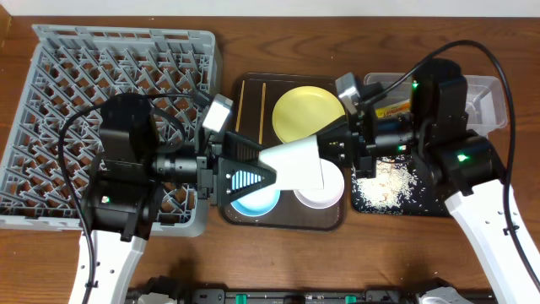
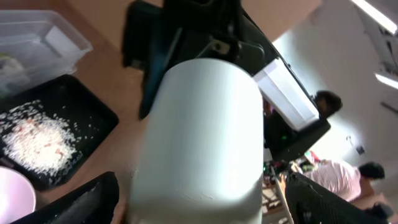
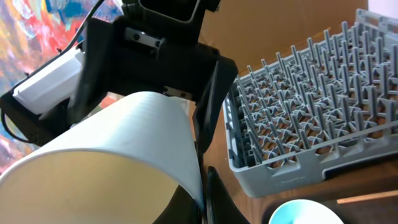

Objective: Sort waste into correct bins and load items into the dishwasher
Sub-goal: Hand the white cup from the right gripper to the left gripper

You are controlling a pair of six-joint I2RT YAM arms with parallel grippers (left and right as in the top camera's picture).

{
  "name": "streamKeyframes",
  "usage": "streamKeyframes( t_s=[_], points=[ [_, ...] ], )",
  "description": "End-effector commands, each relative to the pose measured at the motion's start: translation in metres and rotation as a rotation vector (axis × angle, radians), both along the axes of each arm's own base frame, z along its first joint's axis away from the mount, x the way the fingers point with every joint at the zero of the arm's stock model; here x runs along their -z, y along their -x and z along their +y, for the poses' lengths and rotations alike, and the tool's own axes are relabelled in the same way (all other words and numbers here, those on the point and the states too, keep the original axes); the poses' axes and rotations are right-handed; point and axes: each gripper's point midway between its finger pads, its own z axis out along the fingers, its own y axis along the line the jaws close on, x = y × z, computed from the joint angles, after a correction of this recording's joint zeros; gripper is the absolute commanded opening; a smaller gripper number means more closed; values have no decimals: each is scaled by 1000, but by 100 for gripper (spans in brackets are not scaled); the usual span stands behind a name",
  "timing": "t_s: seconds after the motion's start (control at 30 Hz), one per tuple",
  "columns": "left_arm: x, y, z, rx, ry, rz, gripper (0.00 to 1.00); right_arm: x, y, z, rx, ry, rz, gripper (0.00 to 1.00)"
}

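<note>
A white cup [image 1: 295, 160] hangs sideways over the brown serving tray [image 1: 245, 89], between both grippers. My right gripper [image 1: 336, 156] is shut on the cup's rim, one finger inside [image 3: 205, 193]. My left gripper [image 1: 253, 177] is open around the cup's narrow base, with gaps showing on both sides in the left wrist view [image 2: 205, 208]. On the tray lie a yellow plate [image 1: 302, 114], a light blue bowl [image 1: 253, 203], a white bowl [image 1: 321, 194] and two chopsticks [image 1: 256, 105]. The grey dish rack [image 1: 51, 84] is at the left.
A black tray [image 1: 363, 201] holding white rice scraps [image 1: 392, 181] sits right of the serving tray. Behind it is the clear tub [image 1: 485, 89] with a snack wrapper [image 1: 392, 108]. Both arms' cables cross the rack and the tub.
</note>
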Motion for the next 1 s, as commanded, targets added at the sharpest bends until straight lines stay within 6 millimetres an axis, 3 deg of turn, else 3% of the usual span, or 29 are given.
streamKeyframes(
  t_s=[0.0,0.27,0.53,0.67,0.83,0.97],
  points=[
    [-9,11,-5,57,18,-56,86,1,1,7,-14,6,-4,1],
    [-8,18,-13,90,16,-59,77,0,0,8,-14,4,-10,1],
    [-2,10,-20,69,-4,-41,71,1,0,9,-8,12,-2,1],
    [2,4,-21,47,-14,-31,61,1,0,10,-9,12,1,1],
    [6,-6,-22,-3,-32,-28,52,1,-1,8,-2,12,0,31],
    [16,-24,-18,-105,-73,-3,51,0,-14,-4,50,11,1,41]
  ],
)
